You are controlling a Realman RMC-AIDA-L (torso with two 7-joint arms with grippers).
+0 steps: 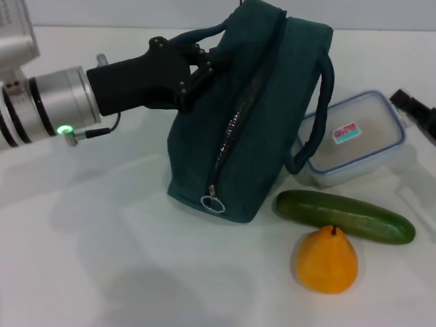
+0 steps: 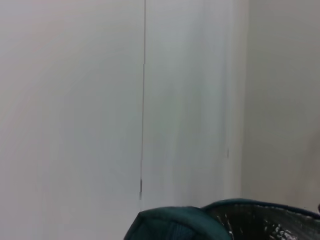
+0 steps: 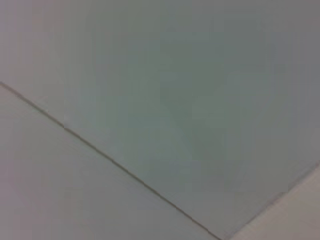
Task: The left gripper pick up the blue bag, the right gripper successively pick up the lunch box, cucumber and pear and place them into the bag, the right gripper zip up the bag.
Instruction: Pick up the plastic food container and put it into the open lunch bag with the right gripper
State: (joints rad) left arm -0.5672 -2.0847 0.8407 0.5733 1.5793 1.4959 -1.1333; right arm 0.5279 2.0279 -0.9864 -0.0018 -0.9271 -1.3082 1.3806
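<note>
The blue bag (image 1: 262, 116) stands tilted on the white table, its zip line facing me with the ring pull (image 1: 212, 202) at the low end. My left gripper (image 1: 196, 67) is shut on the bag's side cloth. The bag's rim and silver lining show in the left wrist view (image 2: 250, 220). The clear lunch box (image 1: 354, 136) with a blue rim lies right of the bag, under the bag's right handle. The cucumber (image 1: 344, 216) lies in front of it, and the yellow pear (image 1: 327, 261) stands just before the cucumber. My right gripper (image 1: 415, 109) shows only partly at the right edge, beside the lunch box.
The white table (image 1: 102, 259) stretches to the front left. The right wrist view shows only a plain pale surface.
</note>
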